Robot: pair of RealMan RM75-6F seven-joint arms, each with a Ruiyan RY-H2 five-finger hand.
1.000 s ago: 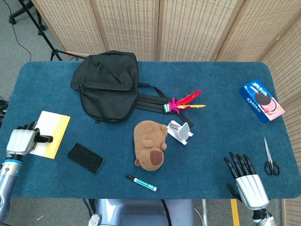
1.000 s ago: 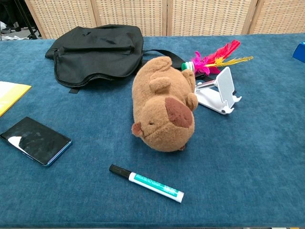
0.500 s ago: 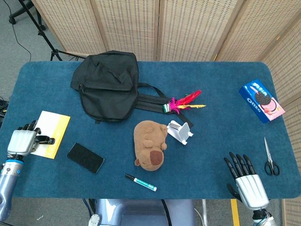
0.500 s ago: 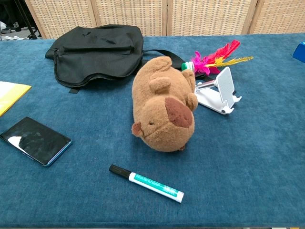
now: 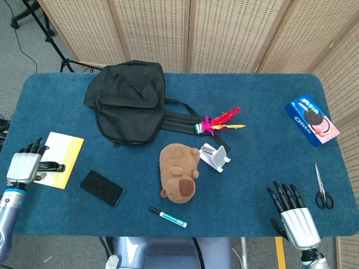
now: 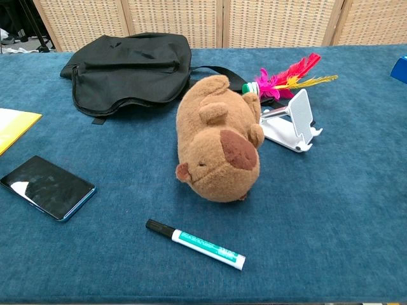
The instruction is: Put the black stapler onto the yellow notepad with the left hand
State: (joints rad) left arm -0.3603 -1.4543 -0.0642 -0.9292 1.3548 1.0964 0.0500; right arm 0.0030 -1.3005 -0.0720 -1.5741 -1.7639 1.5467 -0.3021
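Observation:
The black stapler (image 5: 51,166) lies on the lower left part of the yellow notepad (image 5: 67,154) near the table's left edge. My left hand (image 5: 23,165) sits just left of the stapler with its fingers spread upward, and its grip on the stapler looks released. Whether the thumb still touches the stapler is unclear. My right hand (image 5: 294,218) rests at the front right edge, fingers apart and holding nothing. The chest view shows only a corner of the notepad (image 6: 16,124) and neither hand.
A black phone (image 5: 102,188) lies right of the notepad. A black bag (image 5: 126,101) fills the back left. A brown plush (image 5: 179,172), a marker (image 5: 167,217), a white stand (image 5: 215,158) and a feather toy (image 5: 219,121) sit mid-table. An Oreo box (image 5: 311,120) and scissors (image 5: 321,188) are at the right.
My left hand uncurled its fingers from the stapler and drew back slightly to the left, leaving the stapler on the notepad. The right hand stayed still.

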